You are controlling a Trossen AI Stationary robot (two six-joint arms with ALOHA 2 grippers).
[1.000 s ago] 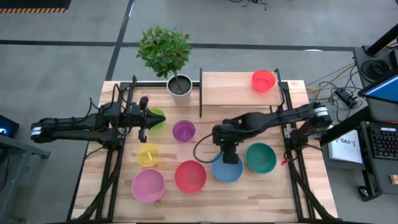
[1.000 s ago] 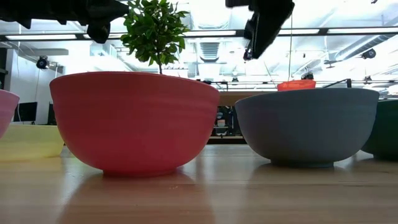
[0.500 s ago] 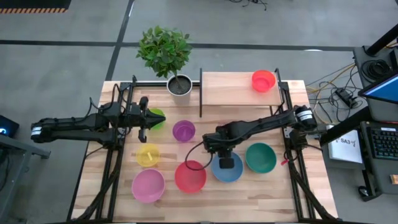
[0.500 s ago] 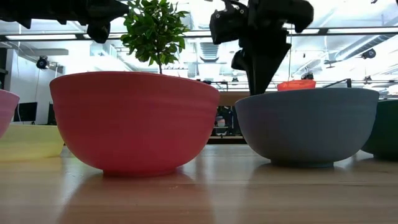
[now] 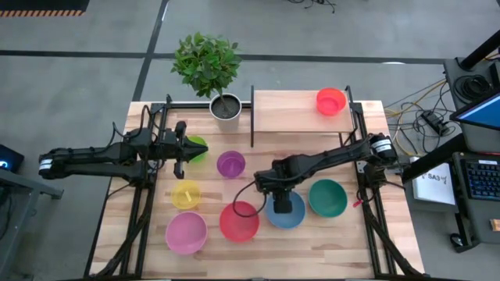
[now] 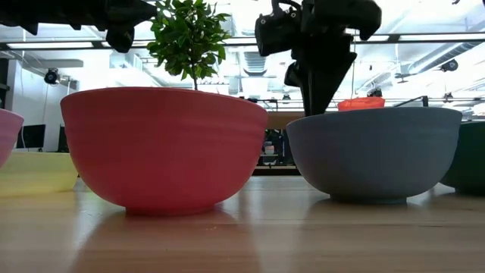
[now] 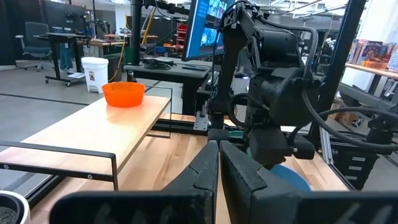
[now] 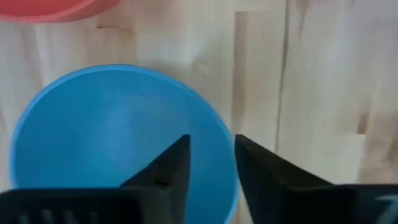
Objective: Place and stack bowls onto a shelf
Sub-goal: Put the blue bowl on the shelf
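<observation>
The round blue plastic bowl (image 5: 285, 211) sits on the wooden plank surface (image 5: 344, 242), between the red plastic bowl (image 5: 239, 222) and the teal plastic bowl (image 5: 328, 197), all close together. The right end effector (image 8: 211, 163) hangs over it, fingers apart, one inside the rim and one outside. A shallow bite on that thin wall could let the bowl tip or slip on lifting, and a swing sideways would likely knock either neighbour. Open room lies upward and toward the light-wood shelf (image 5: 289, 109), where only a small orange plastic bowl (image 5: 330, 101) occupies one end. The left end effector (image 7: 219, 163) waits with fingers together near the lime green bowl (image 5: 196, 147).
</observation>
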